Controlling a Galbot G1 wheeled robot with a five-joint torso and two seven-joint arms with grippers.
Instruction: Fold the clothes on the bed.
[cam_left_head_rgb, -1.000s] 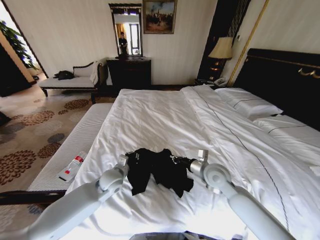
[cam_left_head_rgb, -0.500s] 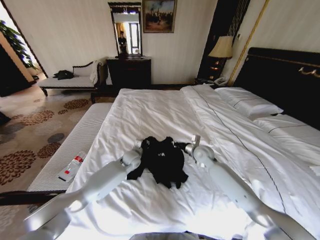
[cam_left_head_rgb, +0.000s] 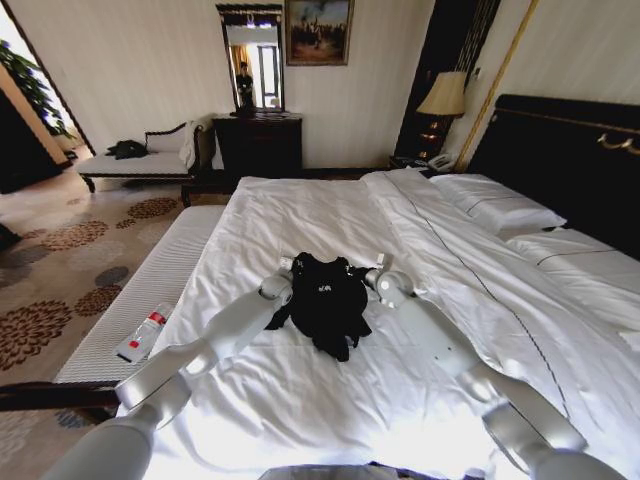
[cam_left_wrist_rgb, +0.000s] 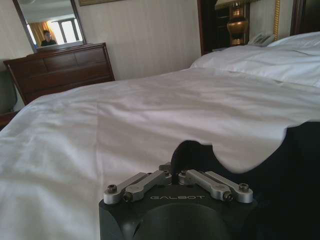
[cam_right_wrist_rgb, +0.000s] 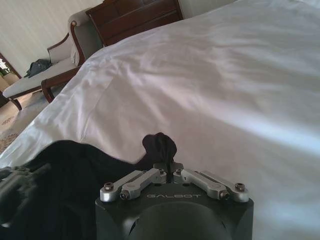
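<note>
My left gripper (cam_left_wrist_rgb: 172, 176) and right gripper (cam_right_wrist_rgb: 167, 169) each pinch an edge of the black top (cam_left_head_rgb: 325, 300), mid-bed (cam_left_head_rgb: 300, 215). The thin fabric could slip free.

The top (cam_left_head_rgb: 325, 298) is black, with small white marks on the chest. The bed (cam_left_head_rgb: 300, 215) has white sheets and a white duvet; a thin dark line runs along the turned-back part. The headboard (cam_left_head_rgb: 560, 150) is black-brown. The carpet (cam_left_head_rgb: 70, 250) is beige with brown flower patterns. The dresser (cam_left_head_rgb: 258, 145) is dark brown wood. The wall (cam_left_head_rgb: 150, 60) is cream with fine vertical stripes. Both arms are light grey; each claw, left (cam_left_wrist_rgb: 172, 172) and right (cam_right_wrist_rgb: 167, 169), has a black body and silver links.
</note>
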